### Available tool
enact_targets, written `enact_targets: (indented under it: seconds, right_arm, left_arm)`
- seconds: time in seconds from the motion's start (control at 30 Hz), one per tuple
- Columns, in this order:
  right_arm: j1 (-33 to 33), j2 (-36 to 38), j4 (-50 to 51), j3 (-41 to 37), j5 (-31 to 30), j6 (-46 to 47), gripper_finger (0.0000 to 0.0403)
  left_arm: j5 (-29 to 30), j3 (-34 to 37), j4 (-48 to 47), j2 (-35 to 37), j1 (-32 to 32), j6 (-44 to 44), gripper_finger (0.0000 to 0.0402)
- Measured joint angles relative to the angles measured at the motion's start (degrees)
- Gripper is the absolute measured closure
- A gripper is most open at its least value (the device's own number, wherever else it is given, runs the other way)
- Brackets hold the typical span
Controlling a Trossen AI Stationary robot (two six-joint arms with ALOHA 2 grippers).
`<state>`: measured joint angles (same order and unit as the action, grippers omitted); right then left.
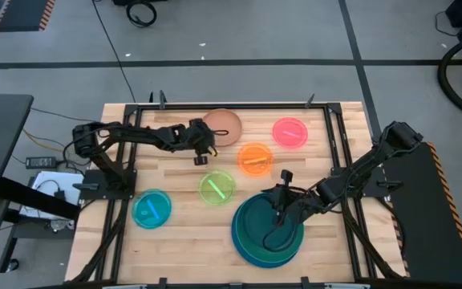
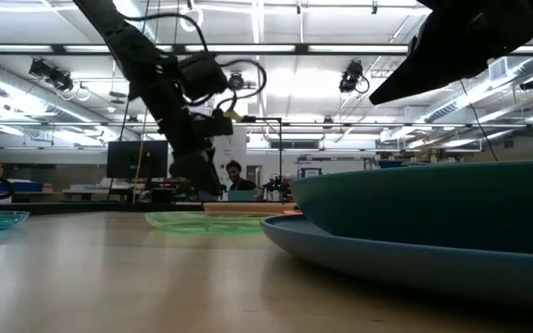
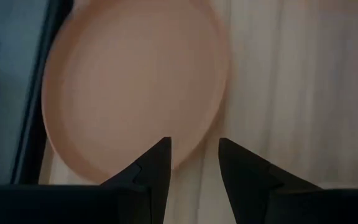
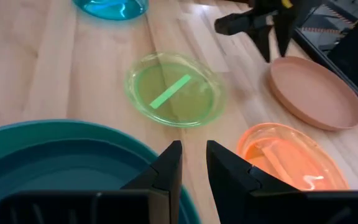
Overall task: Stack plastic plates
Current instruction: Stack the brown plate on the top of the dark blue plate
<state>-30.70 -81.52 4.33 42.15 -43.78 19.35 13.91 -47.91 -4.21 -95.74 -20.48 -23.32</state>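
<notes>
We judge the tan plate [image 1: 222, 127], upper centre, light and slippery, best pinched at its rim by our slightly parted, empty left pincer [image 1: 202, 157].

Two black jointed arms [image 1: 147, 135] with dark, wedge-shaped pincer fingers [image 3: 247, 168].

Wooden table [image 1: 183, 233] bearing scattered plastic plates [image 1: 217, 189]
</notes>
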Motion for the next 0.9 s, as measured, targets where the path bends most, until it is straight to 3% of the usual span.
enact_targets:
  seconds: [0.33,0.63,0.77,0.9]
  right_arm:
    - [3.7,0.1,0.3,0.0,0.3,-3.1,0.0319]
    - [5.0,0.1,0.4,0.0,0.4,-4.0,0.0319]
    - [5.1,0.1,0.5,0.0,0.4,-4.2,0.0319]
    - [5.1,0.1,0.5,0.0,0.4,-4.5,0.0319]
  left_arm:
    - [-1.3,-8.0,-6.3,-7.4,-1.0,-6.4,0.0260]
    - [-4.4,-9.5,-9.2,-11.5,-2.0,-5.4,0.0265]
    - [-4.5,-9.4,-10.4,-11.7,-1.5,-4.8,0.0300]
    - [-4.8,-9.5,-11.7,-11.7,-1.1,-6.2,0.0366]
